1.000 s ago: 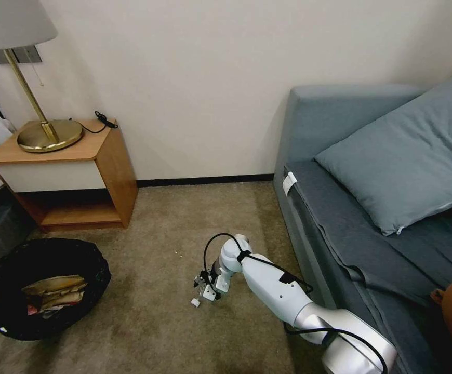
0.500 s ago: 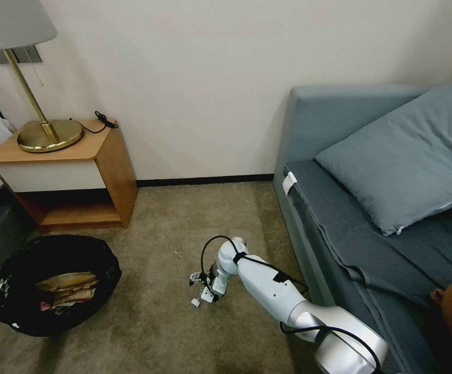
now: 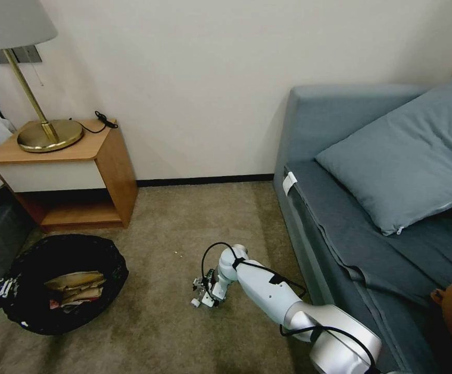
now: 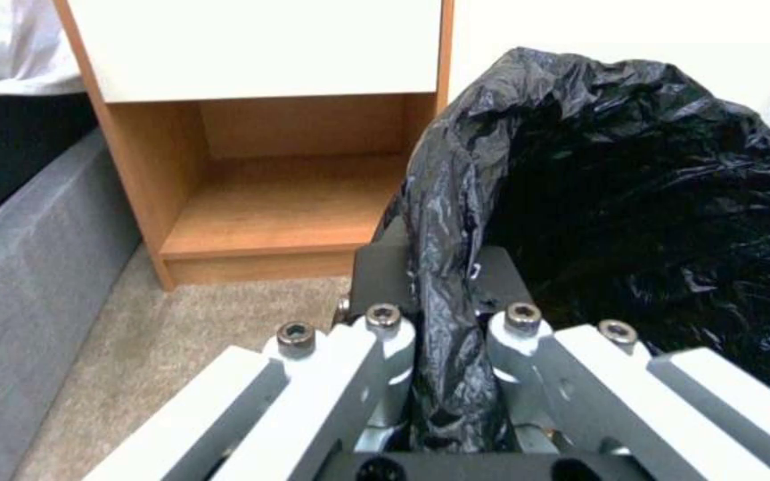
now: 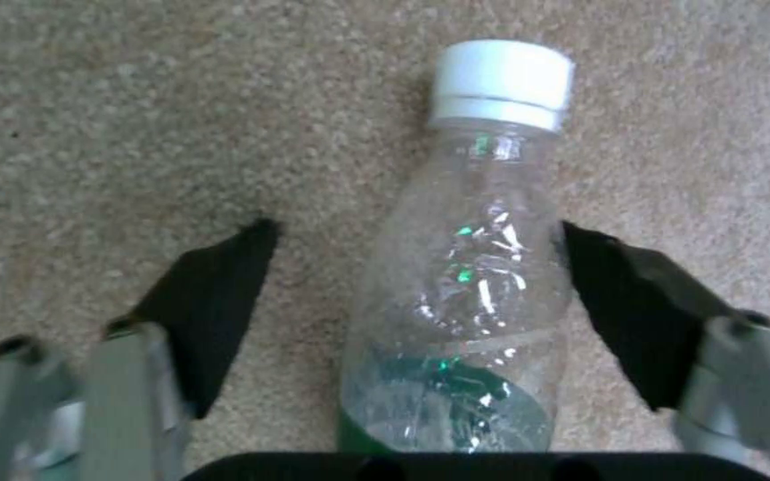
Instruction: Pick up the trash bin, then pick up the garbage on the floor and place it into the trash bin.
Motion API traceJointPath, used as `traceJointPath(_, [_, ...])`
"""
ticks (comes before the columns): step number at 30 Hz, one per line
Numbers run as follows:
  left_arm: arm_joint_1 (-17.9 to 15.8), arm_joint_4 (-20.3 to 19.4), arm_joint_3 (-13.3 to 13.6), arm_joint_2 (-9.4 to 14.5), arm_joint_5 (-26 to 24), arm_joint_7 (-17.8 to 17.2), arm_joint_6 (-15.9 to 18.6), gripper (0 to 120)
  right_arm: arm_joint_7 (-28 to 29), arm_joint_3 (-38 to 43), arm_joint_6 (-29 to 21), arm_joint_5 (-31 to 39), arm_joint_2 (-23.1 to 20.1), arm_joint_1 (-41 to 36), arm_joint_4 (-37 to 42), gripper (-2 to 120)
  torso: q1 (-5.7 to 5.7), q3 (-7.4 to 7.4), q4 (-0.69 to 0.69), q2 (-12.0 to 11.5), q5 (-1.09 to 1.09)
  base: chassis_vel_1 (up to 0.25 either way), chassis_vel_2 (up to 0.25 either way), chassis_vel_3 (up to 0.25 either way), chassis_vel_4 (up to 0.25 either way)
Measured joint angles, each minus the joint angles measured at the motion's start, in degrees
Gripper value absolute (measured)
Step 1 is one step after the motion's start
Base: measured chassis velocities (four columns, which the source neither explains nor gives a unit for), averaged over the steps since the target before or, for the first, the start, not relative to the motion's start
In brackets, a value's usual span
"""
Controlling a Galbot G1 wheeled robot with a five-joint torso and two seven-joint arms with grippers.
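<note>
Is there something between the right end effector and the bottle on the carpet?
Nothing visible. The right end effector is open, and the clear bottle lies on the carpet between its fingers. One finger nearly touches the bottle; the other stands apart from it.

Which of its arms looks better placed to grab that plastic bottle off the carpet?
The right. Its right gripper is open with the bottle lying between its fingers on the carpet, while the left gripper is shut on the trash bin.
</note>
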Motion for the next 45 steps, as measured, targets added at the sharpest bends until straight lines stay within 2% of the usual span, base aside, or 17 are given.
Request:
traceJointPath(1, [-0.06,0.13,0.05,0.12,-0.14,0.0,-0.01,4,0.5,-0.02,-0.11,0.09,-0.01,0.11,-0.4,74,0.0,-0.01,-0.01,0.01,0.0,0.0,0.0,0.0,0.0])
traceJointPath(2, [-0.06,0.13,0.05,0.12,-0.14,0.0,-0.01,4,0.5,-0.02,-0.11,0.09,-0.01,0.11,-0.4,74,0.0,-0.01,-0.01,0.01,0.0,0.0,0.0,0.0,0.0])
traceJointPath(5, [-0.19,0.45,0.14,0.39,-0.52,0.0,-0.03,4,1.35,-0.6,-0.45,0.45,-0.04,0.41,-1.3,59,0.0,-0.01,-0.02,0.03,-0.04,0.0,0.0,0.0,0.0])
traceJointPath(8, [-0.2,0.48,0.14,0.44,-0.63,0.0,-0.04,4,1.38,-0.71,-0.5,0.54,-0.05,0.45,-1.4,56,-0.01,-0.01,-0.01,0.03,-0.04,0.0,0.0,0.0,0.0])
traceJointPath(15, [-0.18,0.71,0.11,0.79,-1.29,0.02,-0.08,4,1.61,-0.97,-0.79,1.15,-0.09,0.25,-1.93,33,-0.01,-0.01,0.01,0.02,-0.02,0.0,0.0,0.0,0.0])
traceJointPath(19, [-0.21,0.76,0.15,0.77,-1.32,0.03,-0.14,4,1.59,-0.94,-0.8,1.11,-0.11,0.03,-1.53,26,0.0,0.01,0.01,0.0,-0.02,0.0,0.0,0.0,0.0])
traceJointPath(22, [-0.22,0.73,0.2,0.69,-1.32,0.02,-0.14,4,1.52,-0.87,-0.81,1.1,-0.12,-0.09,-1.2,25,-0.01,0.02,0.02,0.0,-0.02,0.0,0.0,0.0,0.0])
traceJointPath(23, [-0.21,0.59,0.24,0.58,-1.32,0.03,-0.15,4,1.36,-0.76,-0.8,1.37,-0.12,-0.32,-0.53,25,0.0,0.02,0.05,-0.02,-0.01,0.0,0.0,0.0,0.0])
traceJointPath(24, [-0.17,0.41,0.26,0.52,-1.33,0.18,-0.15,4,1.29,-0.65,-0.77,1.71,-0.07,-0.41,0.36,25,0.01,0.06,0.15,-0.04,0.11,0.0,0.0,0.0,0.0])
traceJointPath(26, [-0.07,0.29,0.25,0.52,-1.33,0.16,-0.17,4,0.94,-0.42,-0.4,1.97,-0.02,-0.43,1.42,25,0.01,0.06,0.19,-0.05,0.18,0.0,0.0,0.0,0.0])
traceJointPath(27, [-0.01,0.26,0.2,0.52,-1.34,0.14,-0.25,4,0.65,-0.18,-0.16,2.18,-0.09,-0.37,2.28,25,0.01,0.05,0.2,-0.05,0.1,0.038,0.057,0.011,0.018])
traceJointPath(29, [0.09,0.26,0.09,0.52,-1.36,-0.02,-0.27,4,0.19,0.25,0.23,2.35,-0.34,-0.32,3.29,25,0.01,0.05,0.19,-0.04,0.08,0.019,0.029,0.005,0.009])
traceJointPath(30, [0.1,0.26,0.06,0.55,-1.39,-0.02,-0.32,4,-0.28,0.73,0.57,2.54,-0.49,-0.25,4.24,25,0.01,0.04,0.12,-0.05,0.08,0.0,0.0,0.0,0.0])
traceJointPath(33, [-0.04,0.36,0.08,0.66,-1.49,0.01,-0.47,4,-1.39,2.0,1.29,3.3,-0.79,0.19,6.14,25,0.01,0.03,0.05,-0.04,0.04,0.0,0.0,0.0,0.0])
traceJointPath(45, [-1.15,1.06,0.94,0.9,-1.78,-1.0,-0.53,4,-3.27,7.78,3.65,10.05,-1.47,3.96,8.66,25,0.01,0.03,0.07,-0.03,0.02,0.0,0.0,0.0,0.0])
